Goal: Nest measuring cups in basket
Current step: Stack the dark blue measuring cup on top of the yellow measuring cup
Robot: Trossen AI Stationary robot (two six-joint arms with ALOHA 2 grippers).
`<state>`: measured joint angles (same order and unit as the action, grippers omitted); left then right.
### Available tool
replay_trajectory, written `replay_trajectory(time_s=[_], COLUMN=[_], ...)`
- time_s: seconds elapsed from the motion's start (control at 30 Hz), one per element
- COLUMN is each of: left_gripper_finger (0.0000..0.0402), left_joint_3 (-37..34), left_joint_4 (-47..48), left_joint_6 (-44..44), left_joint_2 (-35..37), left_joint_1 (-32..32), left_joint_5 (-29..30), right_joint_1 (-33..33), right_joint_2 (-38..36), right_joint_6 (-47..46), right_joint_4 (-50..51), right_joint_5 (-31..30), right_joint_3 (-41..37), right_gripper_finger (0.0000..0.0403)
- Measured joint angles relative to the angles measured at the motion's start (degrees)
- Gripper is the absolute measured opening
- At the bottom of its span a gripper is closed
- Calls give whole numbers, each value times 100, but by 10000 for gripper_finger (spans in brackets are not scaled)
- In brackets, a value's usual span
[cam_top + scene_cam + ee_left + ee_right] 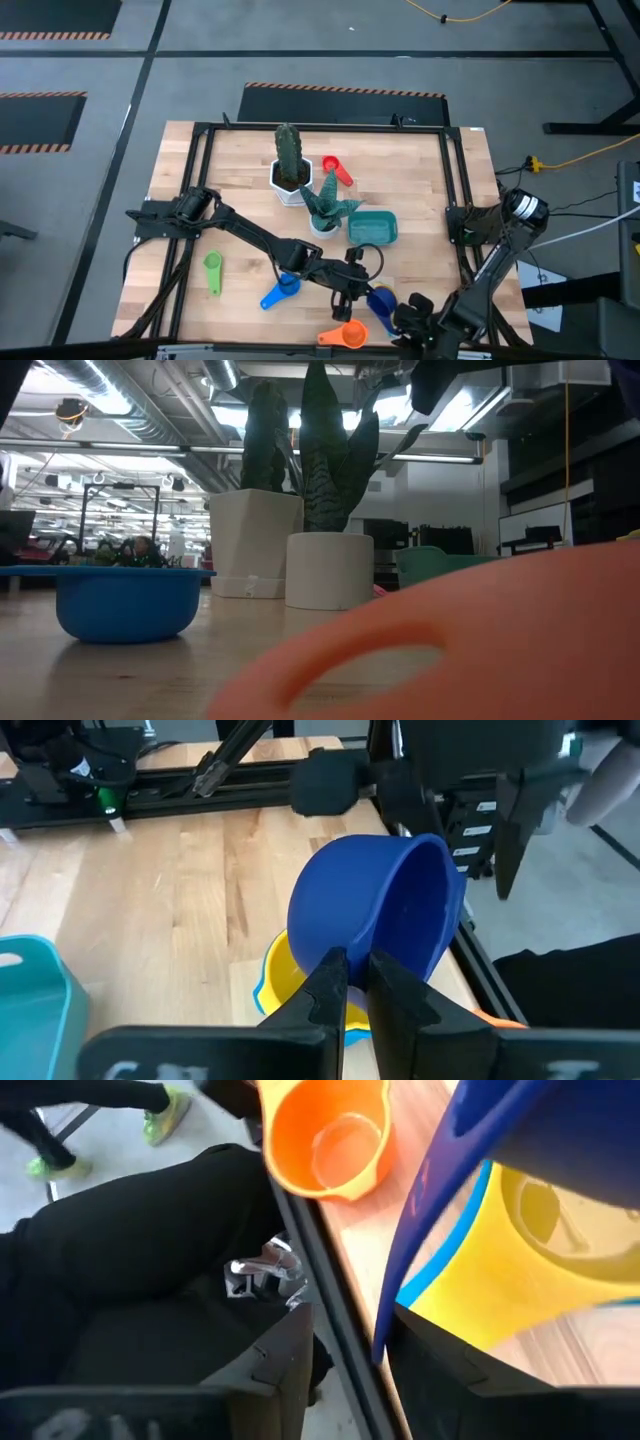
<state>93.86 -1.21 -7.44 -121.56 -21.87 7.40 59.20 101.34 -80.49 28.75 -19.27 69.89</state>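
Two potted plants stand mid-way on the pale wooden table [180, 170], which sits on grey flooring with striped hazard markings. The left gripper [357, 982] is clamped on the dark blue measuring cup [385, 905], tilted (mouth sideways) over a yellow cup [285, 970]. The right gripper [412, 312] stands slightly apart beside it. The teal basket [372, 228] lies just beyond.
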Motion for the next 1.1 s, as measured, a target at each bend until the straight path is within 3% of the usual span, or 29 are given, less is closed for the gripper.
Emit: replay_trajectory(time_s=[0.37,0.9,1.1], left_gripper_finger=[18,20,21], left_joint_3=[0,0,1], left_joint_4=[48,70,54], left_joint_6=[-49,-1896,-2393], left_joint_2=[0,0,-29], left_joint_1=[4,316,436], left_joint_5=[14,-928,-1213], right_joint_1=[368,429,429], right_joint_2=[-520,-947,-947], right_joint_6=[-19,2,26], right_joint_4=[806,2744,3069], right_joint_5=[32,-60,-444], right_joint_3=[2,2,2], right_gripper_finger=[130,130,130])
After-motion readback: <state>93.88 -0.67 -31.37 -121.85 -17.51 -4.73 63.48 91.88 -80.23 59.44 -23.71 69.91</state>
